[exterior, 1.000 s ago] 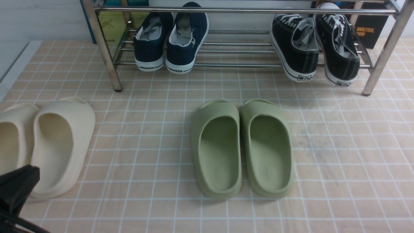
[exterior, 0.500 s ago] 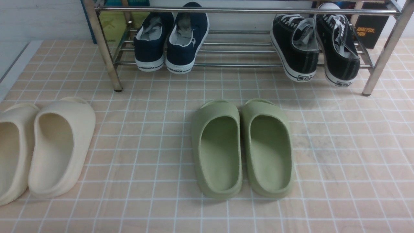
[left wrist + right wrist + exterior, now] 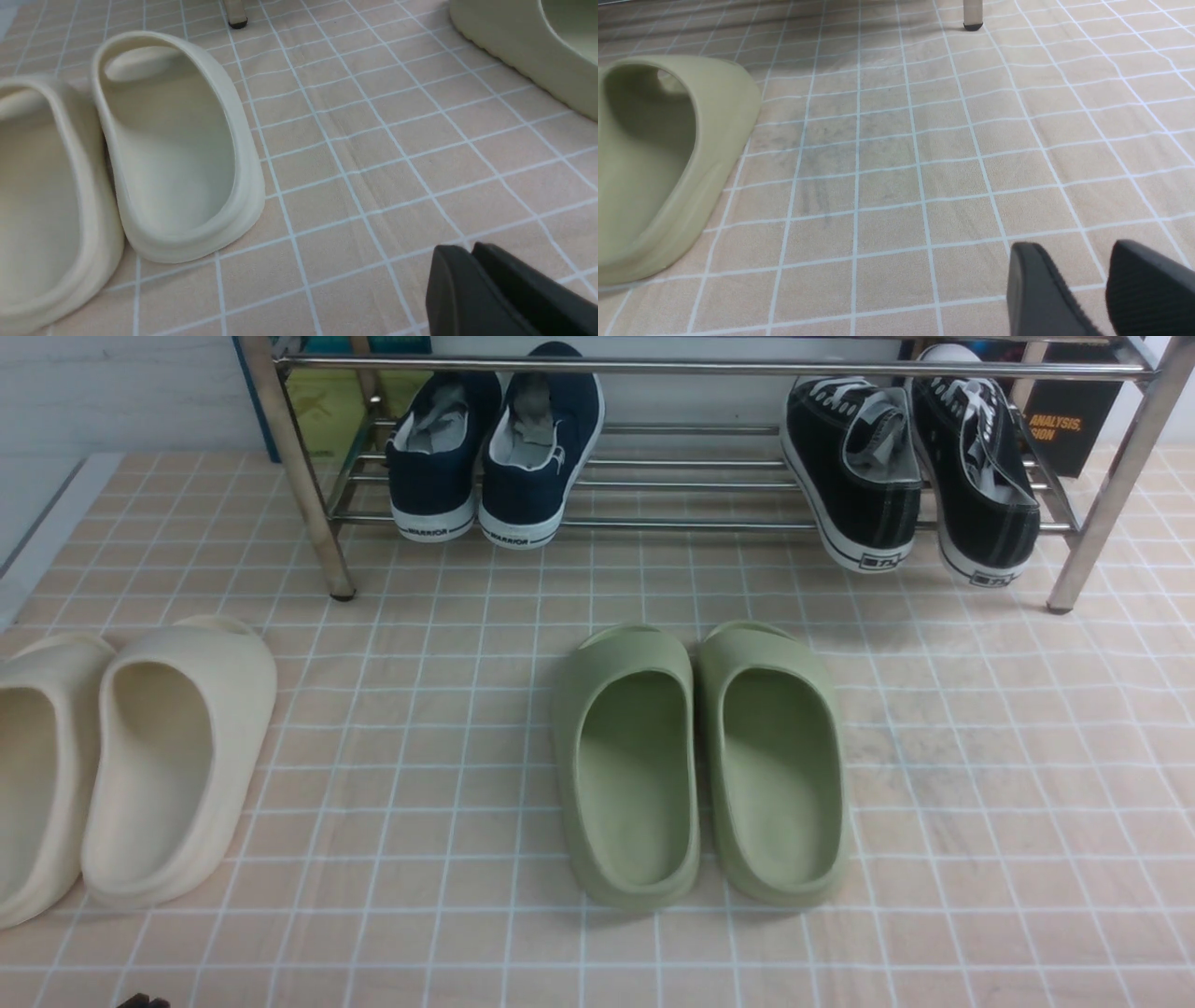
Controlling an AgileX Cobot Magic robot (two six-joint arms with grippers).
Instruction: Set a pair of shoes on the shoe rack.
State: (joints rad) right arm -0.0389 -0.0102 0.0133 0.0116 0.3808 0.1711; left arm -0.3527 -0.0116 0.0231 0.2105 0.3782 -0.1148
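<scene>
Pink tiled matting [image 3: 980, 784] with a white grid covers the floor in front of me, creased here and there and smudged grey near the middle right; a pale wall runs behind, with coloured boxes just past the rack. At twelve o'clock in the front view stands the shoe rack [image 3: 289, 467], its chrome legs planted on the matting; the pair of navy shoes [image 3: 495, 457] sits on its lower bars at about eleven o'clock, heels toward me, side by side and touching; a pair of black lace-up sneakers [image 3: 910, 476] leans on the same bars at one o'clock. By my reading the job is done, since both navy shoes rest on the rack and nothing is in my grasp; only pulling back seems left. On the matting, green slides [image 3: 700, 765] lie at the centre and cream slides [image 3: 121, 765] at nine o'clock, both pairs well apart from the rack. My left gripper [image 3: 472, 254] hangs low over bare matting near the cream slides, its fingers nearly together and empty; my right gripper [image 3: 1073, 268] hovers over bare matting beside a green slide, fingers spread with a clear gap, holding nothing.
</scene>
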